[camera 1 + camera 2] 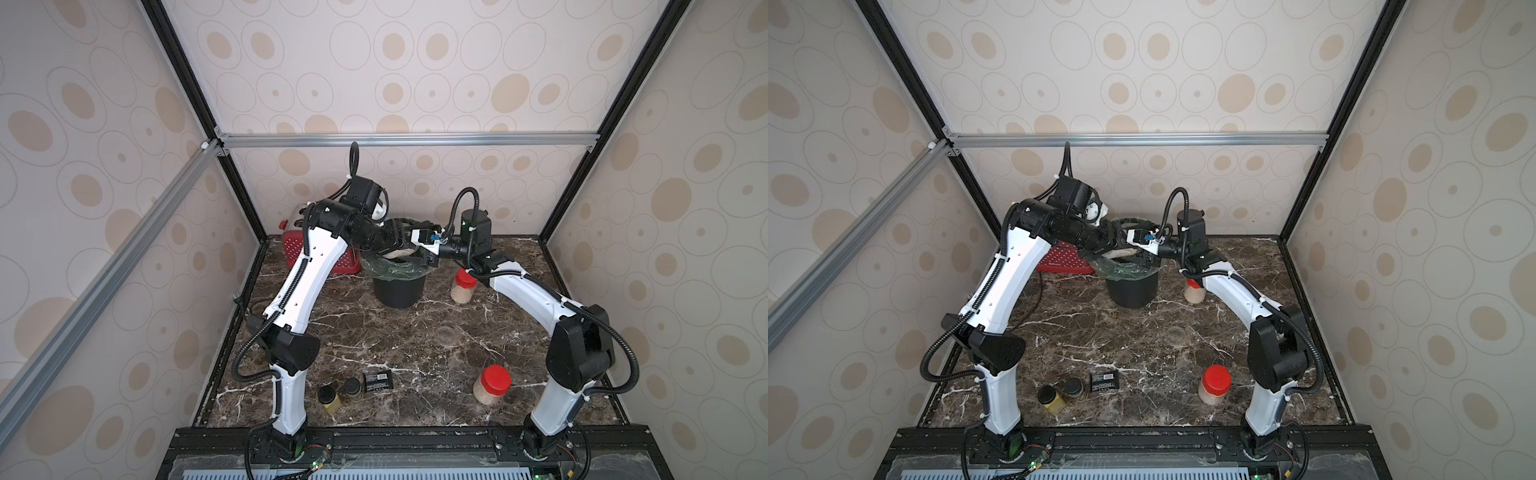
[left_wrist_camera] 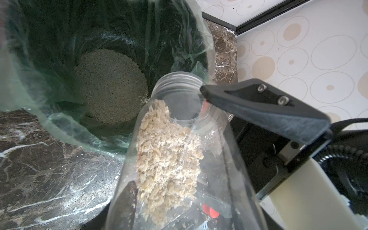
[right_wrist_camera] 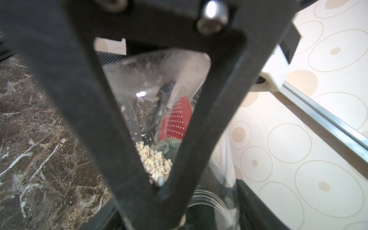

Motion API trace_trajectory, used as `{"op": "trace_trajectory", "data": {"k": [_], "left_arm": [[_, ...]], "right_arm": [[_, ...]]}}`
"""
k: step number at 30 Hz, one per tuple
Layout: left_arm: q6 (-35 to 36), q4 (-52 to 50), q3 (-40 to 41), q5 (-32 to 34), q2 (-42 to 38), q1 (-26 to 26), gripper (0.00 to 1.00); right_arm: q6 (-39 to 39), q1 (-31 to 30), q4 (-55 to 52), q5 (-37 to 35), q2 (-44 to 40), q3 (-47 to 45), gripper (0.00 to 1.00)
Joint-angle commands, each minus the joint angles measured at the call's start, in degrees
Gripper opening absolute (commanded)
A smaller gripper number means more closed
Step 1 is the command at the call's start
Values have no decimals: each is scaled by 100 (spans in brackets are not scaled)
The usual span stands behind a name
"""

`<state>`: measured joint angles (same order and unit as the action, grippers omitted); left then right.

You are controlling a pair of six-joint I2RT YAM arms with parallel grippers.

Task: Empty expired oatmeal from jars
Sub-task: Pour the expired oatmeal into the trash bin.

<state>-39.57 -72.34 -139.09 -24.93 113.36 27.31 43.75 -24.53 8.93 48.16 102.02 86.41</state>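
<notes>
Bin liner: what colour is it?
Translucent green; the liner shows best in the left wrist view.

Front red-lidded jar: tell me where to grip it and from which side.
Grip the clear body of the jar just under its red lid, coming in level over the bare tabletop on its left. It stands upright, its walls are straight, and the right arm crowds its other side.
</notes>
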Motion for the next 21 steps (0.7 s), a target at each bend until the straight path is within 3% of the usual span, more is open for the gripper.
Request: {"op": "trace_trajectory", "data": {"k": [1, 9, 14, 17, 20, 21], "left_arm": [[472, 225, -53, 262, -5, -42, 0], [801, 351, 319, 872, -110, -37, 0], [974, 452, 120, 1104, -27, -42, 0], [1070, 516, 116, 1235, 15, -41, 0], [1249, 520, 148, 1273, 37, -15, 0], [1290, 516, 175, 1349, 37, -20, 0]], "right_arm": [[-355, -148, -276, 273, 90, 221, 78], [-474, -201, -400, 439, 105, 223, 73], [-574, -217, -418, 448, 117, 278, 74], [-782, -216, -273, 382, 84, 216, 82], [-1040, -241, -93, -76, -31, 79, 99], [-1044, -240, -173, -189, -68, 73, 99]]}}
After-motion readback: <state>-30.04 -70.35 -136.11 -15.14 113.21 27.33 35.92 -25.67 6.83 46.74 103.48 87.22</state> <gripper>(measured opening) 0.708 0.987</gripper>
